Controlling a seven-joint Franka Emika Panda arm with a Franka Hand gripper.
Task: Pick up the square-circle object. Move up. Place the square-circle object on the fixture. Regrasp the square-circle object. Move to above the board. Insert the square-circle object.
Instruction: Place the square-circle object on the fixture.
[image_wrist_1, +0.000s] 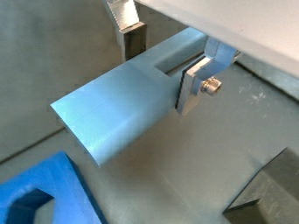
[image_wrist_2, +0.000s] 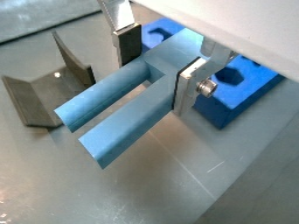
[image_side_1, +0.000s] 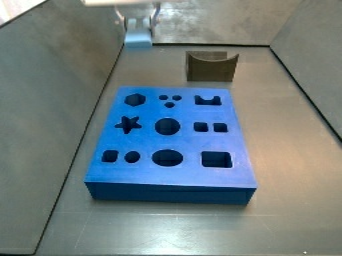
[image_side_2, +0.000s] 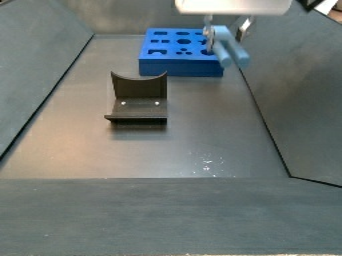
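the gripper (image_wrist_2: 158, 54) hangs high above the floor with its two silver fingers (image_wrist_1: 195, 77) closed on the square-circle object (image_wrist_1: 122, 109), a pale blue-grey peg whose solid end sits between the pads while the two prongs stick out below. in a side view the gripper (image_side_1: 140, 22) and the square-circle object (image_side_1: 139, 38) show near the far edge of the scene, just left of the fixture (image_side_1: 210, 65) and beyond the far end of the board (image_side_1: 167, 145). in a side view from the opposite end, the square-circle object (image_side_2: 226, 45) hangs by the right edge of the board (image_side_2: 182, 52), well clear of the fixture (image_side_2: 136, 98), which stands nearer and to the left.

as a judgement of progress: the peg is off the floor and firmly held, so the pick-up looks done and the arm seems to be in the raised position. the notch of the fixture (image_wrist_2: 49, 83) is bare, so the placing there, the regrasp, the move above the board (image_wrist_2: 228, 83) and the insertion all appear to be left. the peg hangs over the floor, not over the board's edge.

no brand, label or writing can be read anywhere in the pictures.
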